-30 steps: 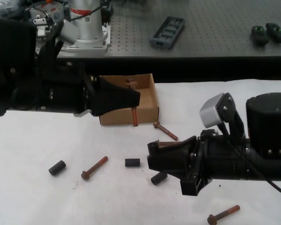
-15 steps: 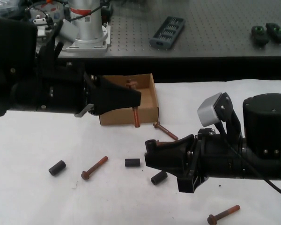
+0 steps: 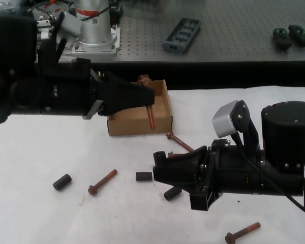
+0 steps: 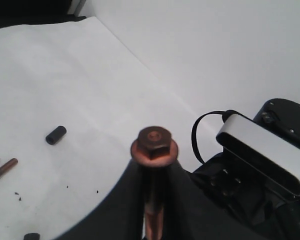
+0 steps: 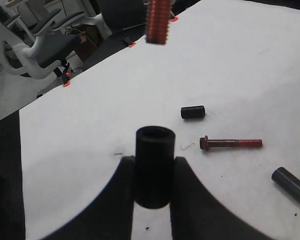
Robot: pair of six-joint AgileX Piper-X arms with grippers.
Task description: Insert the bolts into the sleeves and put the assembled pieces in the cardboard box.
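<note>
**High view.** White-covered desk (image 3: 51,147). The cardboard box (image 3: 134,124) stands toward its far side. The left gripper (image 3: 145,97) is held above the desk at the box. The copper-coloured held bolt (image 3: 150,116) hangs from it, threads down, and is seen against the box's right front. The right gripper (image 3: 160,161) is nearer the camera and lower, and points toward the left arm. Four loose bolts (image 3: 102,182) lie on the desk: one just beside the box's near right corner, one partly hidden behind the right gripper, one left of centre and one at the near edge. Three loose sleeves (image 3: 144,176), all black, also lie there: one far left and two near the right gripper.

**Left wrist view.** The left gripper (image 4: 154,175) has its fingers (image 4: 127,192) closed on the held bolt (image 4: 154,145), just under the flanged hex head. The shank runs between them. Behind it are the white desk, one loose sleeve and the right arm's housing (image 4: 262,150).

**Right wrist view.** The right gripper (image 5: 154,170) is clamped on the held sleeve (image 5: 155,167). The sleeve is black and upright, with its open bore facing up. The threaded tip of the held bolt (image 5: 157,17) hangs above it, apart from it. Two loose sleeves and one loose bolt lie on the desk beyond.
</note>
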